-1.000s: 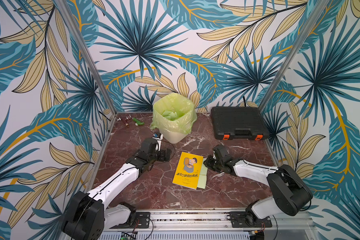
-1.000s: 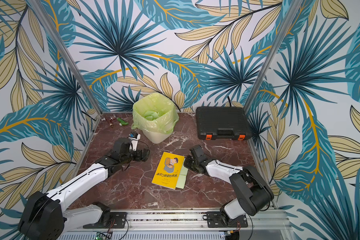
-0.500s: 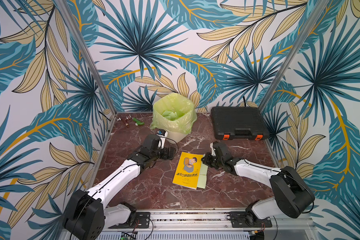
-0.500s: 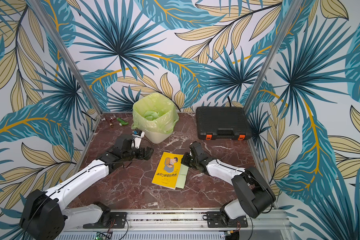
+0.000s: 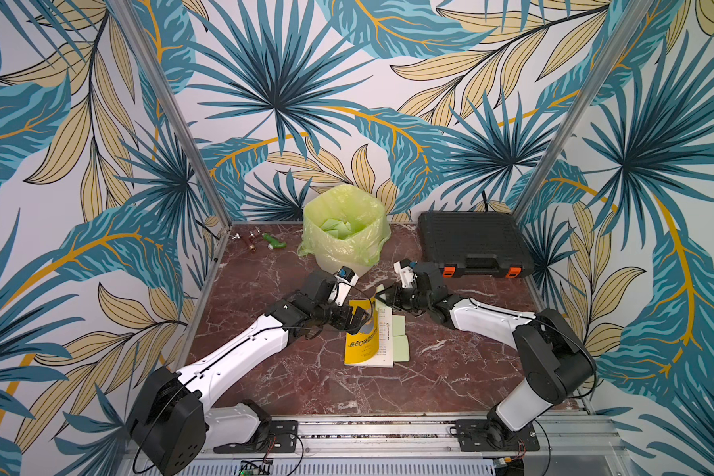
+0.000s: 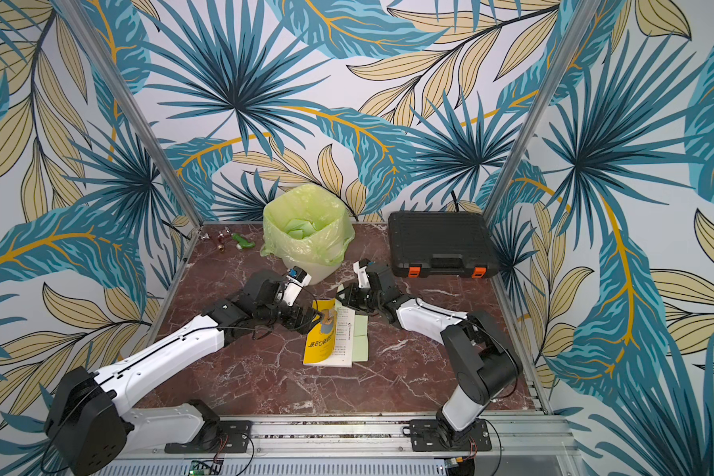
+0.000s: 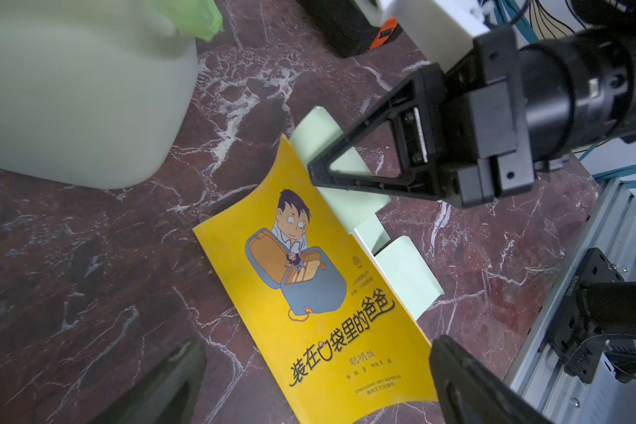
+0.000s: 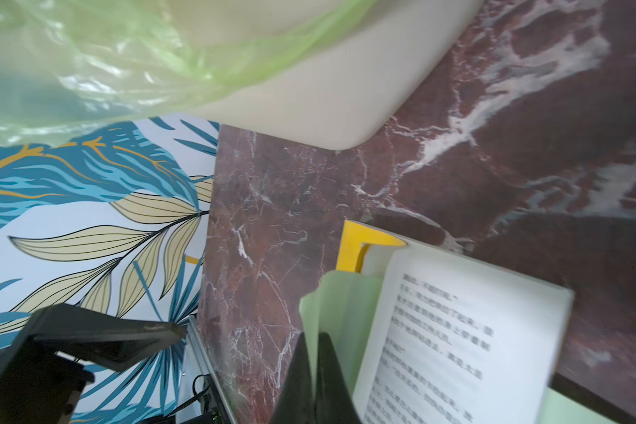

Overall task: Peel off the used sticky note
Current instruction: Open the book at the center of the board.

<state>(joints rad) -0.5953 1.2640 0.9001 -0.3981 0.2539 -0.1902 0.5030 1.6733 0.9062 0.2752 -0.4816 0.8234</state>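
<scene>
A yellow book point(image 5: 361, 344) point(image 6: 320, 344) lies mid-table with pale green sticky notes along its right edge. My right gripper point(image 5: 379, 295) point(image 6: 341, 297) point(image 8: 314, 352) is shut on the sticky note point(image 8: 340, 304) point(image 7: 318, 126) at the book's far corner. That note is raised, and the cover and a printed page point(image 8: 437, 330) are lifted with it. My left gripper point(image 5: 356, 323) point(image 6: 311, 323) point(image 7: 316, 367) is open and hovers over the book's cover point(image 7: 309, 293), holding nothing. Two more notes point(image 5: 400, 344) point(image 7: 408, 279) lie flat beside the book.
A white bin with a green bag point(image 5: 343, 235) point(image 6: 306, 235) stands just behind the book and holds green papers. A black case point(image 5: 470, 241) sits at the back right. Small bottles point(image 5: 260, 241) lie in the back left corner. Patterned walls enclose three sides.
The right gripper closed on the note and moved back and left, lifting the note and the book's far corner. The left gripper moved right, over the cover.
</scene>
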